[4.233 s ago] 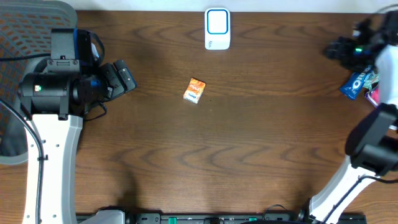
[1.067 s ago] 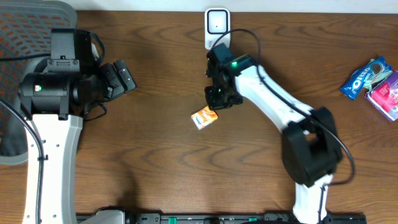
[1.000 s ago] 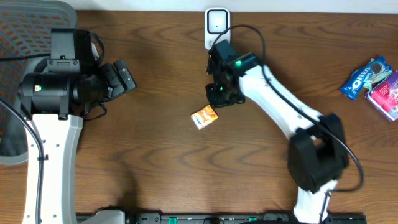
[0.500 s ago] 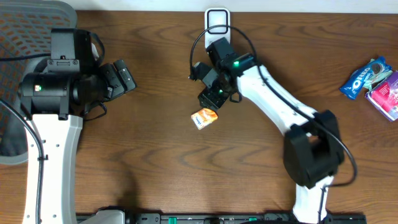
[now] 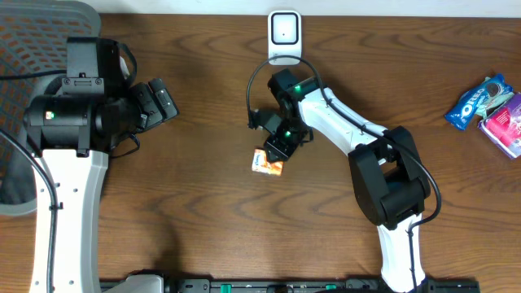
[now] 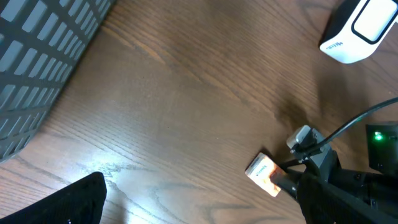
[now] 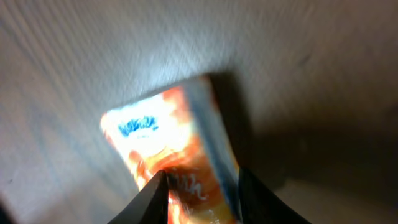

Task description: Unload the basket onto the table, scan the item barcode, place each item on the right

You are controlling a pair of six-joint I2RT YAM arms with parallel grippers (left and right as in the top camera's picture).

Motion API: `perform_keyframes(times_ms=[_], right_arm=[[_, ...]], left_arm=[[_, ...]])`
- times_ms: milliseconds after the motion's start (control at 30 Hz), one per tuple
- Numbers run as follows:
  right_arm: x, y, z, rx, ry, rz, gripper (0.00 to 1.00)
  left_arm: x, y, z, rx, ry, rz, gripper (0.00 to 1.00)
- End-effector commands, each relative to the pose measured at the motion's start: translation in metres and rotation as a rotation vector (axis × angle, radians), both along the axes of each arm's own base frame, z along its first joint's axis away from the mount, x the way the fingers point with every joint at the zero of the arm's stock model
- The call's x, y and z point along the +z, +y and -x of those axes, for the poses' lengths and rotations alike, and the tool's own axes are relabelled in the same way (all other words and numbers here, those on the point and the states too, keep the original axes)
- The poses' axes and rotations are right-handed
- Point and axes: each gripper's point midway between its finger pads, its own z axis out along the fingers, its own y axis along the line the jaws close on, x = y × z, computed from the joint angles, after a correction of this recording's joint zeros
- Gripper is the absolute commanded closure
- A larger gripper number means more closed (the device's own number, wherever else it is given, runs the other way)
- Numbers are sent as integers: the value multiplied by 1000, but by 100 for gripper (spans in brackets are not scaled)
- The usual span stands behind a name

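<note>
A small orange box [image 5: 267,161] lies on the wooden counter [image 5: 203,220] in front of the white barcode scanner [image 5: 284,37], one end under the right gripper's [image 7: 203,196] narrow-set jaws. The grasp is yet to be made; next, grip it, lift it and turn its barcode toward the scanner. Far left of the scanner, the left gripper [image 5: 165,99] gapes wide, empty.

Matt wood table [image 5: 203,203], glossy orange packet [image 5: 267,162]

I see a dark brown wood-grain tabletop [image 5: 203,220] filling nearly the whole overhead view, a grey plastic basket at its far left corner, and soft glare on the wood.
</note>
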Motion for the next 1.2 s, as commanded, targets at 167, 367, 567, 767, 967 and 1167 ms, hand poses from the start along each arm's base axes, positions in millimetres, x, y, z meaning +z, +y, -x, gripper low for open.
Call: perform_keyframes(times_ms=[167, 367, 567, 767, 967, 1167], right_arm=[[23, -11, 14, -265, 108, 101, 62], [20, -10, -8, -277, 16, 82, 55], [17, -7, -18, -277, -23, 61, 54], [1, -5, -3, -272, 29, 35, 57], [-25, -11, 17, -298, 84, 40, 72], [-19, 4, 28, -374, 195, -42, 99]], left_arm=[[0, 3, 1, 5, 1, -7, 2], [0, 3, 1, 5, 1, -7, 2], [0, 3, 1, 5, 1, -7, 2], [0, 3, 1, 5, 2, -7, 2], [0, 3, 1, 5, 2, -7, 2], [0, 3, 1, 5, 2, -7, 2]])
